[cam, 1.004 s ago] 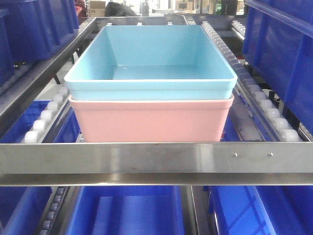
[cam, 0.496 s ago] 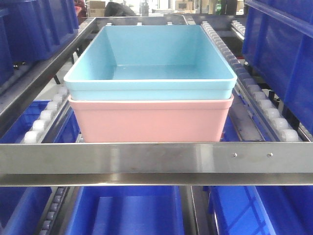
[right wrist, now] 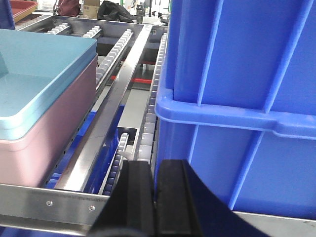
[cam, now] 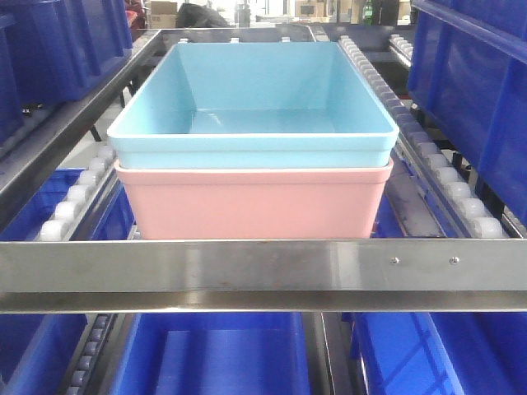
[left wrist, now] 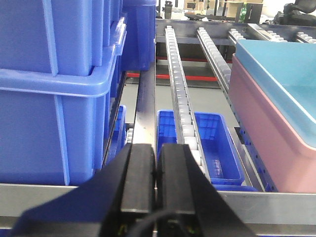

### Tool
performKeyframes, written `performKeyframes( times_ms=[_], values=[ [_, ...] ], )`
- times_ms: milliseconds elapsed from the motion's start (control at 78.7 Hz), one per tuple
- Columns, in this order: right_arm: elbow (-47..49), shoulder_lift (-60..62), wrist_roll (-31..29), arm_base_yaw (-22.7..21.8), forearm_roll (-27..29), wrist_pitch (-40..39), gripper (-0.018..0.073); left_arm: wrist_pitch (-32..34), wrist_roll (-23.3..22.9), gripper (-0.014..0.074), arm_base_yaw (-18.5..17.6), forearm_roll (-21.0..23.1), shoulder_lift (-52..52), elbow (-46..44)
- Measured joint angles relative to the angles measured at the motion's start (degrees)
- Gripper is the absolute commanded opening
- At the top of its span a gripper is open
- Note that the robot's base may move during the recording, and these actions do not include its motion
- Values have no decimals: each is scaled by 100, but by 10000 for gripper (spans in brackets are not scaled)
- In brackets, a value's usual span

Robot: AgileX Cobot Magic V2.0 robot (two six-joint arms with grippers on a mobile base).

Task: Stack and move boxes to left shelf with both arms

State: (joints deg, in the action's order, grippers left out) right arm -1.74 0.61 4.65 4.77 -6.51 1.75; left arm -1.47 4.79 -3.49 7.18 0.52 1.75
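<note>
A: Bins? Blue bin (cam: pixel 251 99) nested in pink bin (cam: pixel 251 202), on the roller shelf (cam: pixel 263 263) behind the front bar
B: Left gripper (left wrist: pixel 156 170) and right gripper (right wrist: pixel 154 185) clenched, holding nothing, flanking the stack

Box (cam: pixel 247 99) nested in box (cam: pixel 251 202) – on shelf (cam: pixel 263 263), behind bar.

You're looking at dark blue bins (cam: pixel 66 33) at upper left, right and bottom, with cardboard boxes (cam: pixel 165 12) and clutter along the bright top edge.
</note>
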Motion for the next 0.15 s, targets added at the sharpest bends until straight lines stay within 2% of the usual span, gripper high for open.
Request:
performKeyframes(
  times_ms=[153],
  values=[
    [0,0,0,0,0,0,51,0,0,-1,0,0,0,0]
  ],
)
